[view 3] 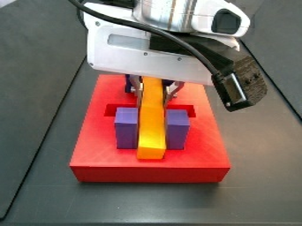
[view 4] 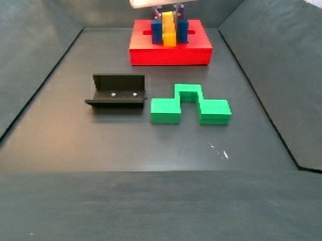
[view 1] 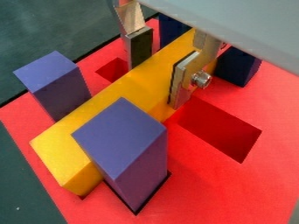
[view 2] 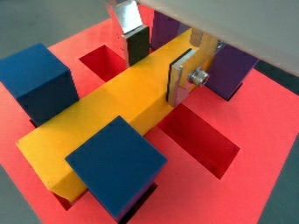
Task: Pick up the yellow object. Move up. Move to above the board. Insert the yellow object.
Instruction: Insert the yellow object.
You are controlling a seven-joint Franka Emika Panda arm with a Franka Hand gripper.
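Note:
The yellow object [view 1: 105, 114] is a long yellow bar lying across the board [view 1: 263, 114], a red slab with recessed slots. It runs between upright blue and purple blocks [view 1: 128, 144] [view 2: 41, 79]. It also shows in a wrist view [view 2: 105, 109] and in both side views [view 3: 151, 128] [view 4: 169, 34]. My gripper [view 1: 159, 80] straddles the bar near its far half, one silver finger on each long side, shut on it. The gripper also shows in a wrist view [view 2: 158, 79] and in both side views [view 3: 154, 88] [view 4: 168, 11]. The board shows in the other views too [view 2: 263, 149] [view 3: 106, 163] [view 4: 170, 56].
A dark fixture [view 4: 116, 94] stands on the floor in front of the board. A green notched block [view 4: 189, 104] lies beside it. Open red slots [view 1: 216, 127] lie next to the bar. Dark sloping walls ring the floor.

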